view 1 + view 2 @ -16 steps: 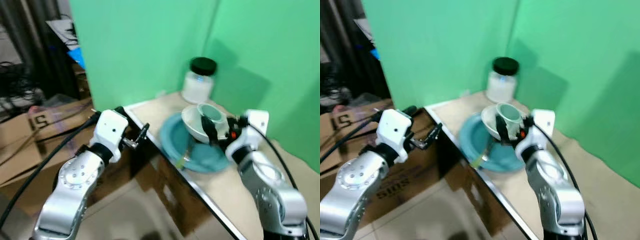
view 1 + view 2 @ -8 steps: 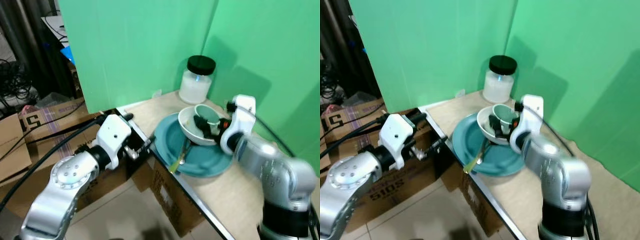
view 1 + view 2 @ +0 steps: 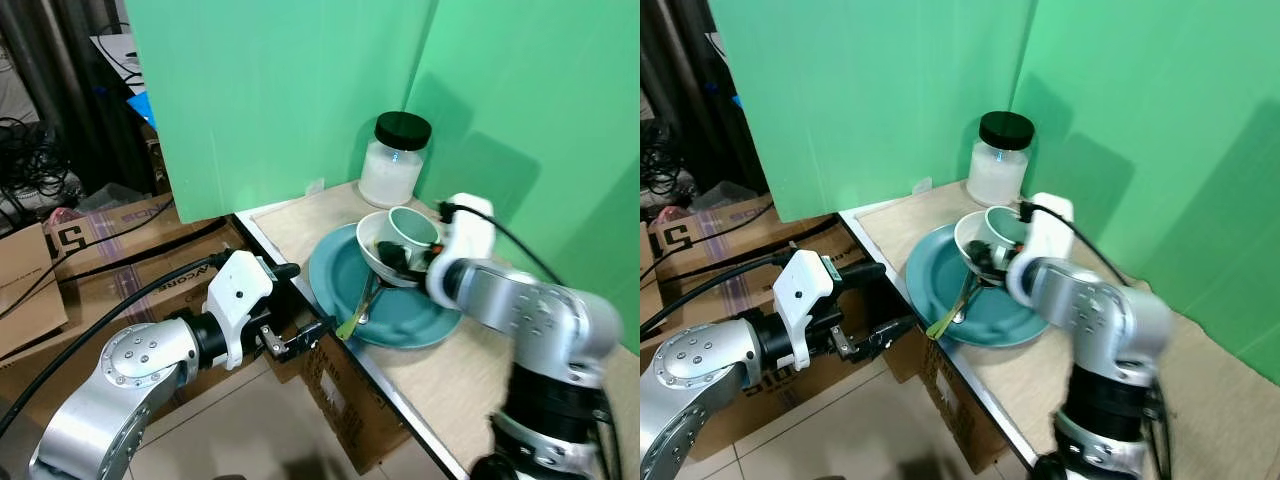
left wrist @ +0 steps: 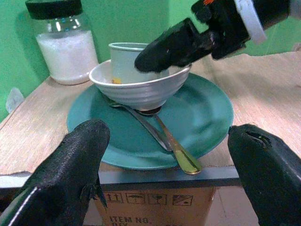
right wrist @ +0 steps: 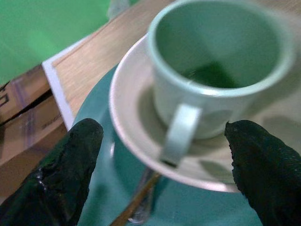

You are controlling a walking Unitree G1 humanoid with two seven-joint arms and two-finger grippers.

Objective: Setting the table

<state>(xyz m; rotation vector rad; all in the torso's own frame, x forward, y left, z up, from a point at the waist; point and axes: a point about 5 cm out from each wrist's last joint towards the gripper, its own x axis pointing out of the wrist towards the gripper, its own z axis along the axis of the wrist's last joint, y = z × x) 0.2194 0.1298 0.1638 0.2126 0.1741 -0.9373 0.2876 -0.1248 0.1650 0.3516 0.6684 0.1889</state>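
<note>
Head views: a tan wooden table [image 3: 300, 225] with a dark front edge stands in a corner of green walls [image 3: 280, 90]. Cardboard boxes [image 3: 110, 235] sit on the tiled floor to its left, with cables behind them. On the table a teal plate [image 3: 420, 320] carries a white bowl [image 3: 378, 262]; a pale green cup [image 3: 412, 228] sits in the bowl, and a spoon [image 3: 362, 305] lies on the plate, its yellowish handle reaching the table edge. A black-lidded jar [image 3: 394, 160] stands behind, near the wall. The right gripper [image 3: 400, 262] is at the bowl; the left gripper [image 3: 300, 340] hovers just off the table's front edge.

Left wrist view: its fingers [image 4: 70, 165] are spread wide, framing plate [image 4: 207, 117], bowl [image 4: 136, 92] and spoon [image 4: 162, 136] from the table's front.

Right wrist view: its fingers [image 5: 66, 165] stand wide apart either side of the cup [image 5: 221, 70], holding nothing; the cup's handle faces the camera.
</note>
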